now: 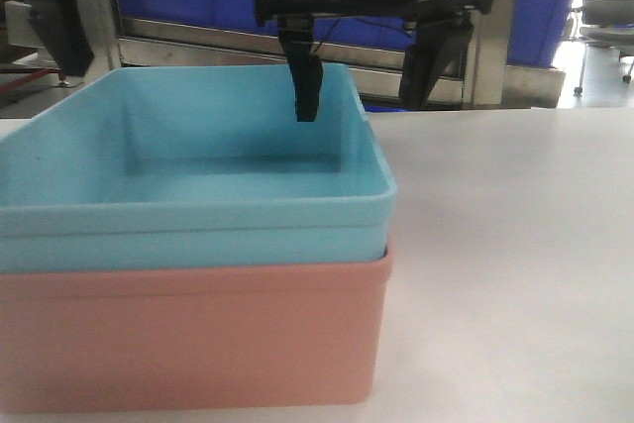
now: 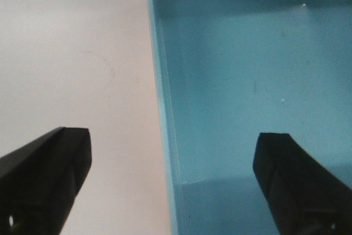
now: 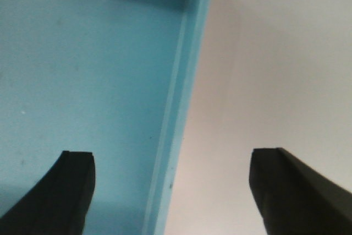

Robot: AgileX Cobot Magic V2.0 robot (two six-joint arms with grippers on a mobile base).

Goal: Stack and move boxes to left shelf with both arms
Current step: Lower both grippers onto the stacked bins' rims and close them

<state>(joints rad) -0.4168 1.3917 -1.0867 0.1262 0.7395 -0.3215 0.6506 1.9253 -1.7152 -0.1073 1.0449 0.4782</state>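
- Now the blue box (image 1: pixel 198 195) sits nested in the pink box (image 1: pixel 188 334).
- Left end effector (image 2: pixel 173 180) and right end effector (image 3: pixel 173 191) straddle its side walls, jaws wide; next, likely: clamp, lift together.

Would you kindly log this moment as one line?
blue bin in pink bin; left gripper open astride wall; right gripper open astride wall

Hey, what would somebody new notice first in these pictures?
The sky blue bin nested inside the salmon pink bin fills the left foreground of the front view, on the white table. The right gripper hangs open astride its right wall, one finger inside; the left gripper straddles the opposite wall, also open.
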